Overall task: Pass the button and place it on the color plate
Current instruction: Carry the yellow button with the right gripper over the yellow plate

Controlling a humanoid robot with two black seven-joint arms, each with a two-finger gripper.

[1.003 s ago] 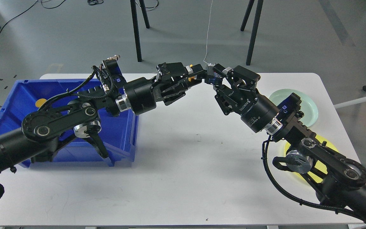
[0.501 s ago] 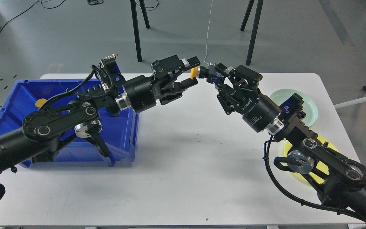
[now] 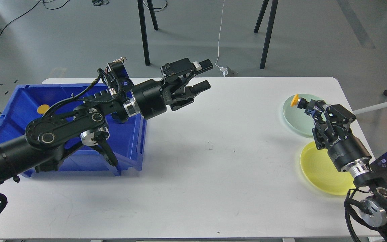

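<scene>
— White surface (image 3: 193, 174), grey floor and chair legs behind it. So where's the button?

— The button (image 3: 294, 100), orange-yellow, sits pinched at the tip of the right claw (image 3: 299, 102), raised over the far-left rim of the pale green plate (image 3: 309, 115). It isn't resting on anything; the claw is clenched on it and carries it.

— Why hold it there rather than over the yellow plate (image 3: 324, 173)?

— My guess is it's only passing. The button's colour matches the yellow plate, which lies just nearer the robot, beside the green one. If colour decides the target, the arm needs to draw back toward the yellow disc and lower before letting go.

— And the left claw (image 3: 204, 76)?

— Released: its two fingers stand apart with nothing between them, held out above the surface's far-middle, well apart from the right claw. That fits a hand-over already done, judging by who holds the button.

— Anything else?

— The blue bin (image 3: 18, 111) at the left holds another orange-yellow button (image 3: 43, 109) on its floor, likely the supply for further passes.

— Risk?

— The button is gripped by a small edge, so a slip over the wrong plate is possible.
</scene>
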